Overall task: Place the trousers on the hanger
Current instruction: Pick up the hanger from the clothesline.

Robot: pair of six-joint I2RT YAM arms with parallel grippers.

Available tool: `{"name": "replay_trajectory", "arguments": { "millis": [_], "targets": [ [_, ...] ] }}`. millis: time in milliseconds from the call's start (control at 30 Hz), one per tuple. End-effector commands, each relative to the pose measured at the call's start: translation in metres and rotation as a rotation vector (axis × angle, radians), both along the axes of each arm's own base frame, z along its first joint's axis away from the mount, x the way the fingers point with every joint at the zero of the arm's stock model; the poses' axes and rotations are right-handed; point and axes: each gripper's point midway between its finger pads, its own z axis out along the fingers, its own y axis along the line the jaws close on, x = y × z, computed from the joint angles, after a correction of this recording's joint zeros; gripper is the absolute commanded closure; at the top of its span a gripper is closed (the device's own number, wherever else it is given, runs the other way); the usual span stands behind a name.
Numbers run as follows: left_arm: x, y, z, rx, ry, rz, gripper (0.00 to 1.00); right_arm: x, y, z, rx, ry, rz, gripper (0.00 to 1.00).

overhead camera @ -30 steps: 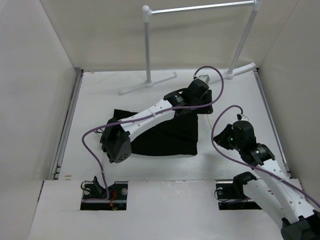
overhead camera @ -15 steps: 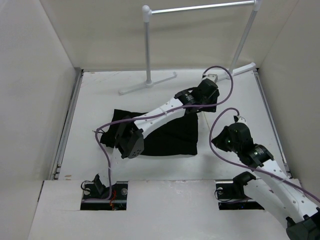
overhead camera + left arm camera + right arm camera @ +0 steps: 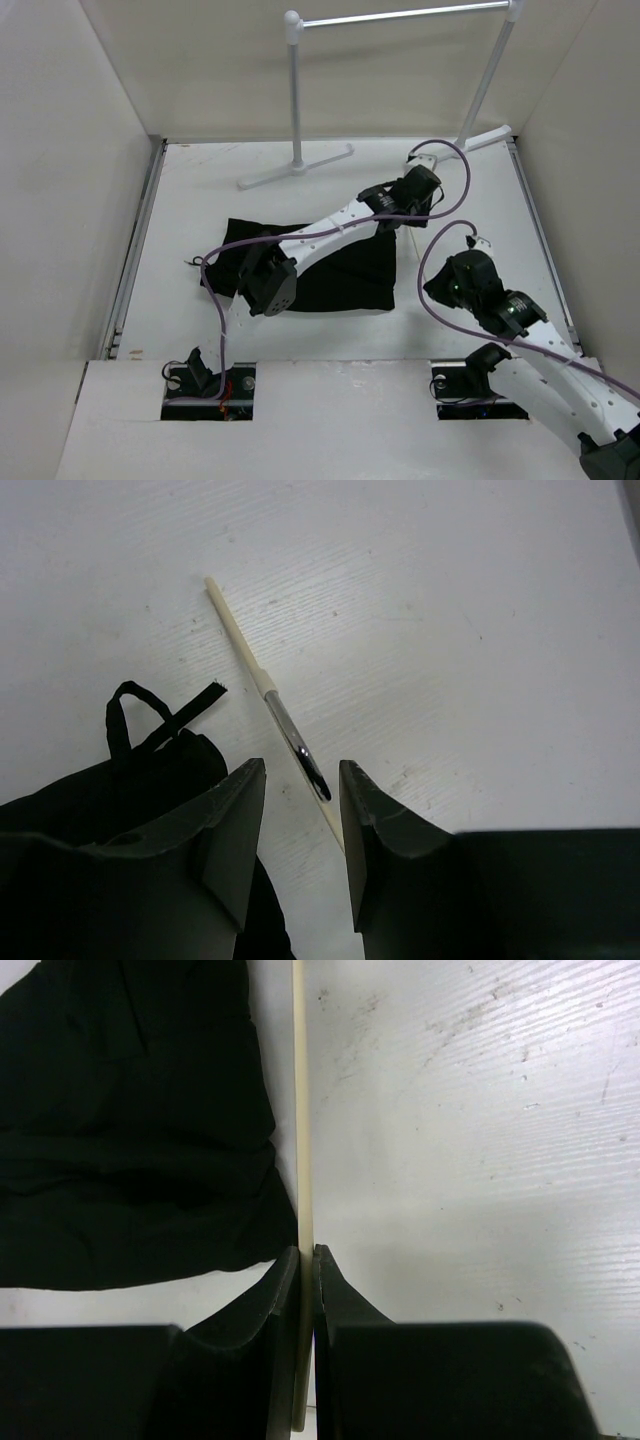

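The black trousers (image 3: 340, 270) lie crumpled in the middle of the table, and my left arm reaches across them to the right. Past their right edge, my left gripper (image 3: 417, 188) is open. In the left wrist view its jaws (image 3: 300, 772) straddle the hanger's (image 3: 262, 680) cream stem and shiny metal hook, with a gap on both sides. A looped drawstring (image 3: 140, 708) of the trousers shows beside the left finger. My right gripper (image 3: 306, 1260) is shut on a thin cream bar of the hanger (image 3: 299, 1110), which runs along the trousers' (image 3: 130, 1130) edge.
A white-and-silver rail stand (image 3: 295, 95) rises at the back of the table, its feet near the back wall. Pale walls close in the left, right and back sides. Purple cables loop over both arms.
My left arm has moved lower and its jaws have narrowed a little. The right gripper has kept its grip and shifted slightly nearer.
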Motion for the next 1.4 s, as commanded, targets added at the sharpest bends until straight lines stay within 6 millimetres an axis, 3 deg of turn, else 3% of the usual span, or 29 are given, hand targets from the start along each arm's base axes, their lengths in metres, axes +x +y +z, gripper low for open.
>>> {"name": "replay_trajectory", "arguments": {
  "millis": [0, 233, 467, 533, 700, 833, 900, 1000, 1067, 1200, 1367],
  "targets": [
    [0.010, -0.009, 0.023, -0.040, -0.072, 0.009, 0.68, 0.003, 0.001, 0.009, 0.021, -0.046, -0.031, 0.96],
    [0.009, -0.017, 0.014, -0.050, -0.063, 0.001, 0.70, 0.000, 0.002, 0.006, 0.019, -0.039, -0.031, 0.96],
    [0.006, -0.020, 0.023, -0.075, -0.072, 0.011, 0.98, -0.002, 0.002, 0.003, 0.015, -0.030, -0.032, 0.93],
    [0.003, -0.018, 0.026, -0.093, -0.066, 0.027, 1.00, -0.002, 0.001, 0.005, 0.018, -0.034, -0.038, 0.85],
    [-0.010, -0.012, 0.035, -0.169, -0.053, 0.074, 1.00, -0.007, 0.003, 0.019, 0.051, -0.060, -0.019, 0.50],
    [-0.022, -0.005, 0.039, -0.185, -0.058, 0.099, 1.00, -0.008, 0.002, 0.031, 0.092, -0.081, -0.021, 0.40],
    [-0.026, 0.001, 0.039, -0.197, -0.056, 0.114, 1.00, -0.005, 0.000, 0.034, 0.104, -0.087, -0.027, 0.42],
    [-0.032, 0.008, 0.038, -0.222, -0.035, 0.145, 1.00, 0.004, 0.002, 0.035, 0.120, -0.088, -0.014, 0.69],
    [-0.037, 0.012, 0.041, -0.250, -0.020, 0.165, 1.00, 0.012, 0.012, 0.034, 0.150, -0.086, 0.021, 0.81],
    [-0.044, 0.021, 0.042, -0.293, 0.001, 0.222, 1.00, 0.033, 0.033, 0.045, 0.212, -0.144, 0.103, 0.79],
    [-0.049, 0.030, 0.017, -0.320, 0.022, 0.325, 1.00, 0.054, 0.052, 0.047, 0.257, -0.190, 0.155, 0.67]
  ]
}}
